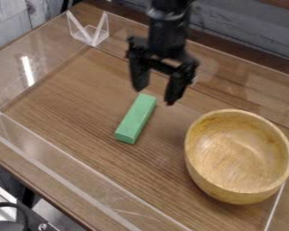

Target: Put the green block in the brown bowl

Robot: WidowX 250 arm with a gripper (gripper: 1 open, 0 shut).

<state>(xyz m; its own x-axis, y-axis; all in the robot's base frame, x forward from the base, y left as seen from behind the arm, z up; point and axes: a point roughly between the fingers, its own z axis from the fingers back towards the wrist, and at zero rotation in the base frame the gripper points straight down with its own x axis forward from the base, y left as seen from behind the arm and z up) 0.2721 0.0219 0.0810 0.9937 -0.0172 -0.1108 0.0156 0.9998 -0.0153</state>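
The green block (pixel 136 119) lies flat on the wooden table, left of centre, its long side running toward the back right. The brown bowl (pixel 240 154) stands upright and empty at the right, apart from the block. My gripper (pixel 159 88) hangs pointing down just above and behind the block's far end, open, with nothing between its black fingers (pixel 176 92). It does not touch the block.
Clear acrylic walls ring the table (pixel 75 108): a low front wall along the near edge and a taller panel at the left. A clear folded stand (pixel 87 29) sits at the back left corner.
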